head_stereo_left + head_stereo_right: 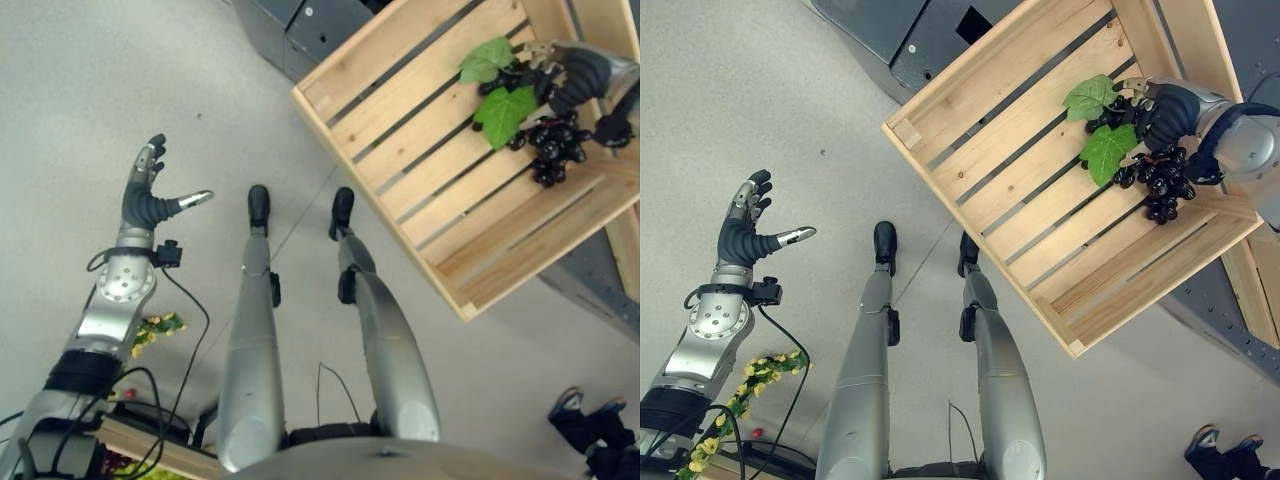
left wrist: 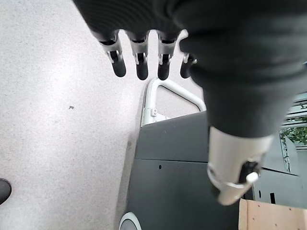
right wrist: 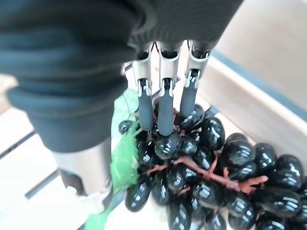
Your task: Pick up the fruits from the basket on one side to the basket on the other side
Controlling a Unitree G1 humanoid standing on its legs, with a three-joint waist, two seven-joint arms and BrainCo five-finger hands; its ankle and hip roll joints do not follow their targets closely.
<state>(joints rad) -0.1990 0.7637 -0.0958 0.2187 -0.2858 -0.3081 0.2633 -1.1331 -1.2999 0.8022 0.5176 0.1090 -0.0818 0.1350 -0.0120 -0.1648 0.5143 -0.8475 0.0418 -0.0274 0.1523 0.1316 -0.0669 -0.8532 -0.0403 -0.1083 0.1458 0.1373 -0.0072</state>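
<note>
A bunch of dark grapes [image 1: 555, 145] with green leaves [image 1: 505, 110] lies in the far right corner of a slatted wooden crate [image 1: 420, 130]. My right hand [image 1: 1175, 110] is over the top of the bunch, by the stem end. In the right wrist view its fingers [image 3: 163, 105] are nearly straight, tips resting on the grapes [image 3: 206, 177], with the thumb apart. My left hand [image 1: 150, 205] is raised over the bare floor at the left. It is open and holds nothing, fingers [image 2: 139, 62] spread.
A dark grey cabinet [image 1: 290, 25] stands beyond the crate, with a white metal frame [image 2: 163, 96] beside it. Yellow flowers [image 1: 740, 400] and a wooden edge [image 1: 150, 440] show at the lower left. A person's shoes [image 1: 585, 415] are at the lower right.
</note>
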